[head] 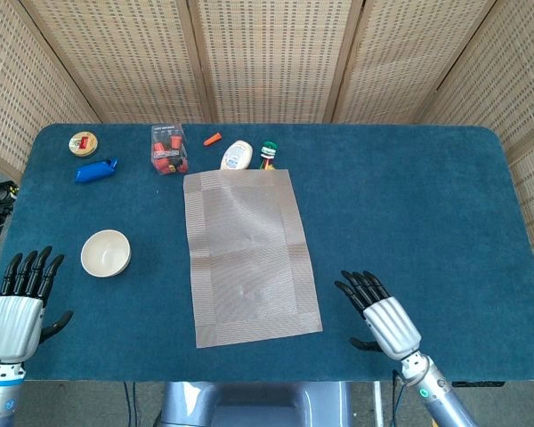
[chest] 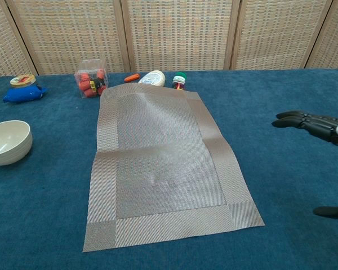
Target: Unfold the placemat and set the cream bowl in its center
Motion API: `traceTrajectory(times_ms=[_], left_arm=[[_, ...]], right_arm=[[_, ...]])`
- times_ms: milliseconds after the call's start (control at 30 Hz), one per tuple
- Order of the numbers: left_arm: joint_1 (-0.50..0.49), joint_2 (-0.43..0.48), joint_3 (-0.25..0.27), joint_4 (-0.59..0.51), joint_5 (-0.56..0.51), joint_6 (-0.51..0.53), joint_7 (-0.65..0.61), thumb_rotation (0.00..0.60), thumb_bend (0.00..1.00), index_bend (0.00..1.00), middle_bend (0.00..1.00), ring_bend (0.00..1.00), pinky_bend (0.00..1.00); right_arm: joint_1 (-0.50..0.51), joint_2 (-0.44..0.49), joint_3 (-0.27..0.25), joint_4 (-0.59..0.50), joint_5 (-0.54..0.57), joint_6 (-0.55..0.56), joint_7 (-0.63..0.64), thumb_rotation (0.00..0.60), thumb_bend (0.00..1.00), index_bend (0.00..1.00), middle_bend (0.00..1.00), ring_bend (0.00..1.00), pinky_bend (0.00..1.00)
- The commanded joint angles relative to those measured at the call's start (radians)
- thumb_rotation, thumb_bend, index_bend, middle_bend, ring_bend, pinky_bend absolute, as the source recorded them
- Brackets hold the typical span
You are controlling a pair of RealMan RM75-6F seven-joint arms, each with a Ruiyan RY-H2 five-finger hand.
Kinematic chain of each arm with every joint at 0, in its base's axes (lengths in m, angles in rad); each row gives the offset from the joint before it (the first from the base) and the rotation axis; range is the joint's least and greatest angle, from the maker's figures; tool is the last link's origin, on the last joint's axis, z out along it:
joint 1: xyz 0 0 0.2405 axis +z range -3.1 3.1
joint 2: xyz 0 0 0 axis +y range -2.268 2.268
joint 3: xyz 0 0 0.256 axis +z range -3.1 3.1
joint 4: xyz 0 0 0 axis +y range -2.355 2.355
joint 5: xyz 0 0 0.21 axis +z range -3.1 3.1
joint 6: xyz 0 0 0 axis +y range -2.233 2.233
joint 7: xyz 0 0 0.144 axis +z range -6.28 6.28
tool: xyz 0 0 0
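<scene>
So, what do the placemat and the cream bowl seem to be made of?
The placemat looks like woven vinyl or a similar synthetic: fine grey-brown weave, matte, with soft creases. The cream bowl looks like smooth plastic or glazed ceramic; its even, slightly glossy surface leaves that open.

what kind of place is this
Probably a robot test setup, not a real dining room: a table covered in blue cloth, woven screens closing it in, and small props lined up behind the placemat.
</scene>
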Motion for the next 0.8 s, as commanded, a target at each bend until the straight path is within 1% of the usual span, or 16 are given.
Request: traceTrajectory(times_ms=[33,333,567,800], left_arm=[[0.0,-0.004,-0.007,0.008,-0.004,-0.009,-0.005,0.6,0.13,0.07,0.0,0.0,0.0],[0.003,-0.007,-0.029,0.021,-0.02,-0.035,-0.022,0.6,0.13,0.08,0.0,0.0,0.0],[0.008,-0.003,-0.043,0.027,-0.029,-0.047,-0.04,0.6,0.13,0.08,0.0,0.0,0.0],[0.011,-0.004,-0.049,0.028,-0.027,-0.055,-0.048,0.6,0.13,0.08,0.0,0.0,0.0]], right_arm=[[0.024,-0.043,0.016,0.011,0.034,-0.036,-0.023,0.6,0.01,0.11,0.0,0.0,0.0],[0.063,-0.135,0.022,0.052,0.087,-0.103,-0.056,0.6,0.01,0.11,0.0,0.0,0.0],[0.077,-0.171,0.014,0.064,0.123,-0.137,-0.085,0.6,0.01,0.11,0.0,0.0,0.0],[0.094,-0.216,0.031,0.085,0.182,-0.172,-0.119,0.6,0.01,0.11,0.0,0.0,0.0]])
